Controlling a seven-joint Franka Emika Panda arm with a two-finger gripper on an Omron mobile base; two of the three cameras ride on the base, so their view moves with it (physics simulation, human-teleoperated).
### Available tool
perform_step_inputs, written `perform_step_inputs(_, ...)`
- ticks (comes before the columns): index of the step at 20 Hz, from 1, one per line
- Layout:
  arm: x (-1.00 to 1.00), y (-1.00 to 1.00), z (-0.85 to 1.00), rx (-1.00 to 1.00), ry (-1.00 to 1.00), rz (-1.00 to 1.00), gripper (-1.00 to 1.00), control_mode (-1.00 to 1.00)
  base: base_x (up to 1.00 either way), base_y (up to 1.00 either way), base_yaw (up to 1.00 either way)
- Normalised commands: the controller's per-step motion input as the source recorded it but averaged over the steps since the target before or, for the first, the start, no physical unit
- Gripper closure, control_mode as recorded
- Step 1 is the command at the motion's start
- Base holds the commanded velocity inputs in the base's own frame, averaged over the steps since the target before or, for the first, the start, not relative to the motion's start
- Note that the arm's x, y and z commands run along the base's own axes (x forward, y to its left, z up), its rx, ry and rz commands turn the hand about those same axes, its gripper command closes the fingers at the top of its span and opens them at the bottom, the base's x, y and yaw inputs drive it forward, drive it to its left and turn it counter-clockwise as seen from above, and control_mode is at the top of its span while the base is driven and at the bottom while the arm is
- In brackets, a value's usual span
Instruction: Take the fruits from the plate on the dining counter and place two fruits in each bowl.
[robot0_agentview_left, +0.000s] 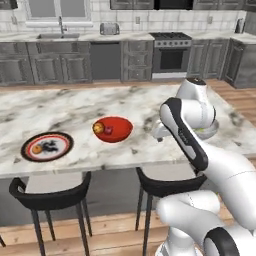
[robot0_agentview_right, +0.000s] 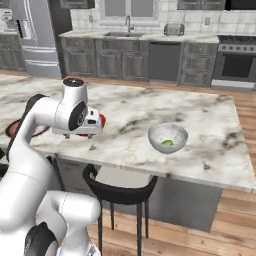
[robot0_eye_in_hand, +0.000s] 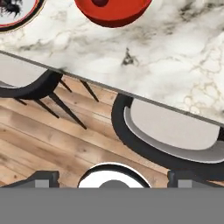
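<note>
From the left base view I see the marble desk (robot0_agentview_left: 75, 112) running across in front of me, with the plate (robot0_agentview_left: 47, 146) near its left front edge. One small orange fruit (robot0_agentview_left: 37, 148) sits on the plate's left side. Just right of the plate, apart from it, stands the red bowl (robot0_agentview_left: 113, 129), holding an orange fruit (robot0_agentview_left: 98, 128) at its left and a dark red fruit (robot0_agentview_left: 108, 130) touching it on the right.

In the right base view the glass bowl (robot0_agentview_right: 167, 138) stands toward the near edge of the desk, well right of my arm, with the green fruit (robot0_agentview_right: 167, 143) lying inside it. The red bowl peeks out behind my wrist there.

My end effector (robot0_eye_in_hand: 113, 177) hangs over the near edge of the desk, between the red bowl and the glass bowl. In the hand view its two dark fingertips (robot0_eye_in_hand: 42, 178) stand wide apart at the bottom of the picture, with nothing between them. That same view looks down on the desk edge, the red bowl at the top, a slice of the plate at top left, and two black stools (robot0_eye_in_hand: 170, 135) over the wooden floor (robot0_eye_in_hand: 39, 140) below.

Far behind, grey cabinets (robot0_agentview_left: 60, 62) and an oven (robot0_agentview_left: 171, 52) line the wall.
</note>
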Motion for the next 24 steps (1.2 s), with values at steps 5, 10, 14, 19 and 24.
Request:
perform_step_inputs(5, 0.0, 0.0, 0.0, 0.0, 0.0, 0.0, -1.0, 1.0, -0.05, 1.0, 0.41)
perform_step_inputs(10, 0.0, 0.0, 0.0, 0.0, 0.0, 0.0, -1.0, 1.0, 0.22, 1.0, 0.15)
perform_step_inputs(14, 0.0, 0.0, 0.0, 0.0, 0.0, 0.0, -1.0, 1.0, 0.69, 1.0, -0.28)
perform_step_inputs(19, 0.0, 0.0, 0.0, 0.0, 0.0, 0.0, -1.0, 1.0, 0.64, 0.69, -0.46)
perform_step_inputs(24, 0.0, 0.0, 0.0, 0.0, 0.0, 0.0, -1.0, 1.0, 0.59, 0.06, -0.21)
